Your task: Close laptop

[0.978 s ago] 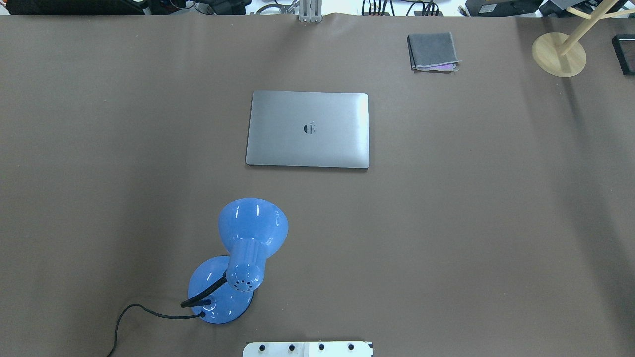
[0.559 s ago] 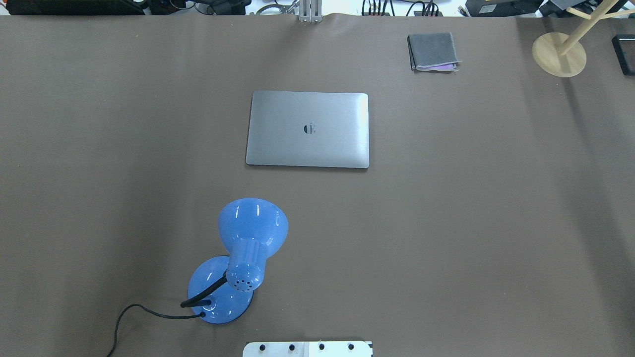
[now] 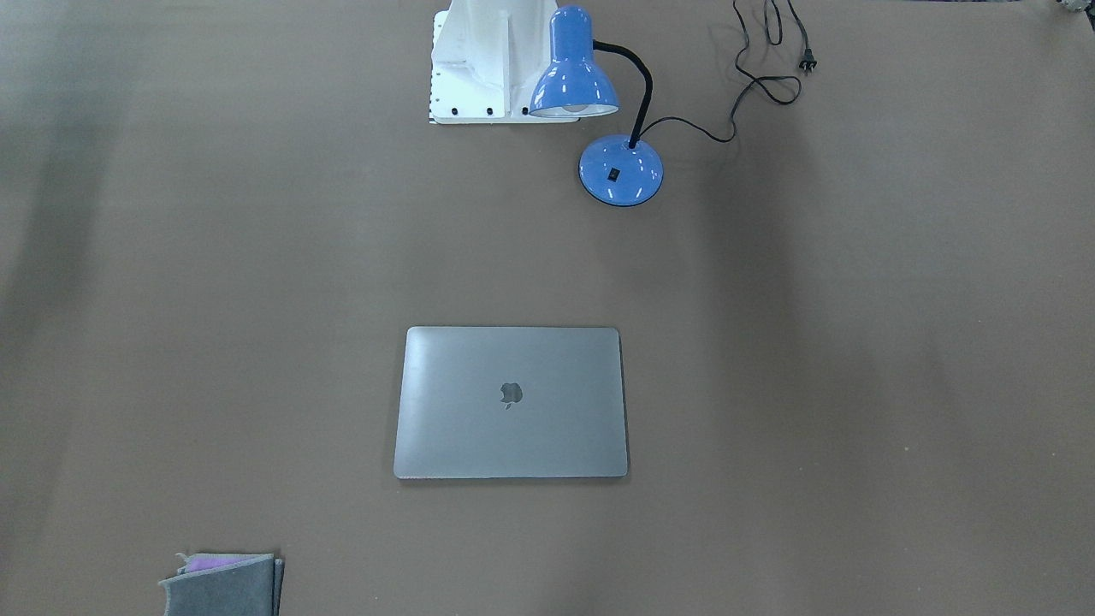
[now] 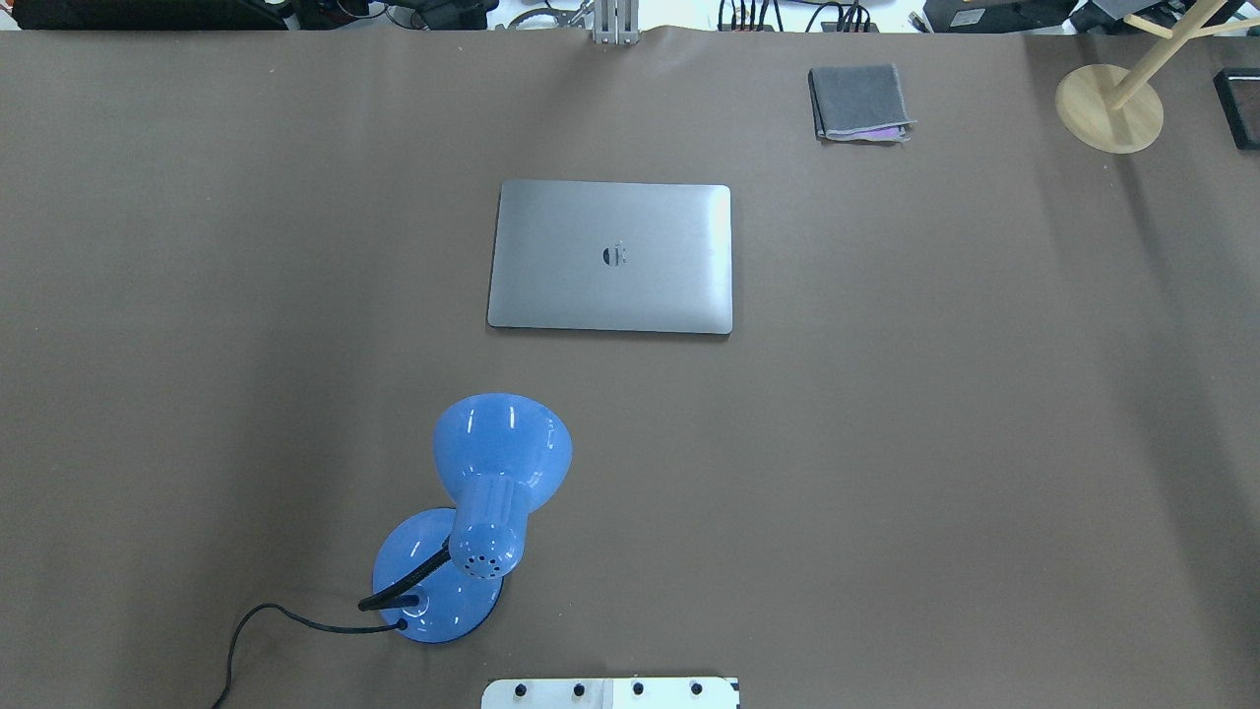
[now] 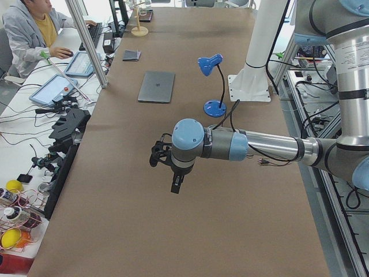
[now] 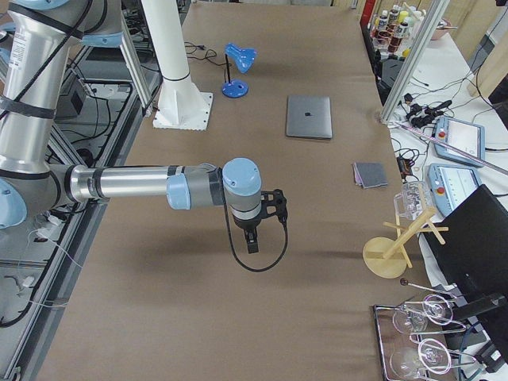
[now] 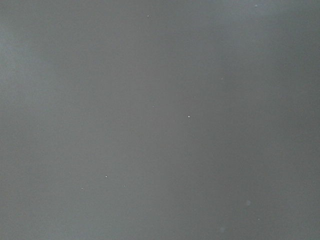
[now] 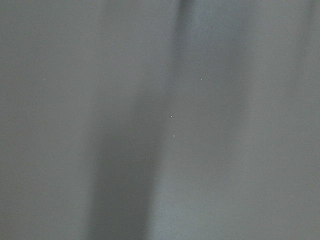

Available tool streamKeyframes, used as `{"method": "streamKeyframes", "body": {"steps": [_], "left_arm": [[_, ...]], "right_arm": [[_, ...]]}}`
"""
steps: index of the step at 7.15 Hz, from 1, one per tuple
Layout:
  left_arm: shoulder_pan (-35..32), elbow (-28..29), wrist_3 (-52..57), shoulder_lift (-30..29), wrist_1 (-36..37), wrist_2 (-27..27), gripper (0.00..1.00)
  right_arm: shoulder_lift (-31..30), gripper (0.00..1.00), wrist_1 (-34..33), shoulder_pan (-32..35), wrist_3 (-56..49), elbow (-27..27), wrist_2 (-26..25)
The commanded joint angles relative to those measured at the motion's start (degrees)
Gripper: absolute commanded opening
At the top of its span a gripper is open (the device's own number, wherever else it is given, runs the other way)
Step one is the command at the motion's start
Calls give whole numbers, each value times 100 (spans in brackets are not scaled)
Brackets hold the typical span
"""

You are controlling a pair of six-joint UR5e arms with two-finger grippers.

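Observation:
The space-grey laptop (image 4: 610, 256) lies flat on the brown table with its lid down and the apple logo up. It also shows in the front-facing view (image 3: 511, 402), the left view (image 5: 157, 86) and the right view (image 6: 309, 117). My left gripper (image 5: 176, 186) hangs over the table's left end, far from the laptop. My right gripper (image 6: 251, 241) hangs over the right end, also far from it. Both show only in the side views, so I cannot tell whether they are open or shut. The wrist views show only bare table.
A blue desk lamp (image 4: 482, 512) with a black cord stands near the robot's base (image 4: 610, 692). A folded grey cloth (image 4: 858, 101) lies at the far right. A wooden stand (image 4: 1109, 106) is at the far right corner. An operator (image 5: 29, 32) sits beyond the table's far side.

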Motion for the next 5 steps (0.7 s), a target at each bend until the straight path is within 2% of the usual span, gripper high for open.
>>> {"method": "streamKeyframes", "body": {"steps": [1, 5], "left_arm": [[-186, -303, 11, 67, -12, 1, 98], [-196, -393, 20, 147, -21, 45, 98]], "right_arm": [[-5, 100, 1, 0, 9, -70, 22], [57, 100, 37, 0, 1, -62, 13]]}}
